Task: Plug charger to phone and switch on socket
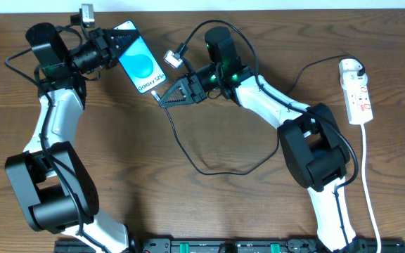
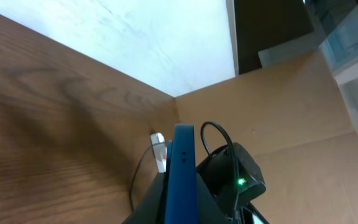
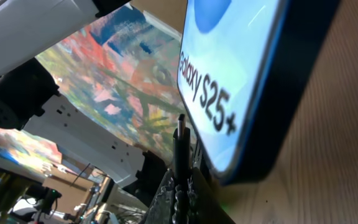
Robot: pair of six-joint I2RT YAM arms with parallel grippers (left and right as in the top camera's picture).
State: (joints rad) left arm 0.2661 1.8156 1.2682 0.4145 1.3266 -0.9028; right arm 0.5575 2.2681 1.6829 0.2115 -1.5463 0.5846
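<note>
two claws busy: left claw (image 1: 113, 42) clamps phone (image 1: 141, 62); right claw (image 1: 166, 98) nips charger (image 3: 179, 148) plug just beside phone's lower edge.

From where I stand I count one phone (image 1: 140, 62) with a blue screen, and one charger (image 3: 180, 146), a single thin black cable. There is one socket (image 1: 357, 95), a white strip, with one white adapter (image 1: 350, 68) seated in it and one white cord (image 1: 368, 183) leading off it. Two robot arms share the space, a left arm (image 1: 55, 119) and a right arm (image 1: 273, 98). Each has one pair: the left fingers (image 1: 107, 39) and the right fingers (image 1: 178, 93), four in all. One wooden tabletop (image 1: 188, 211) carries everything.
</note>
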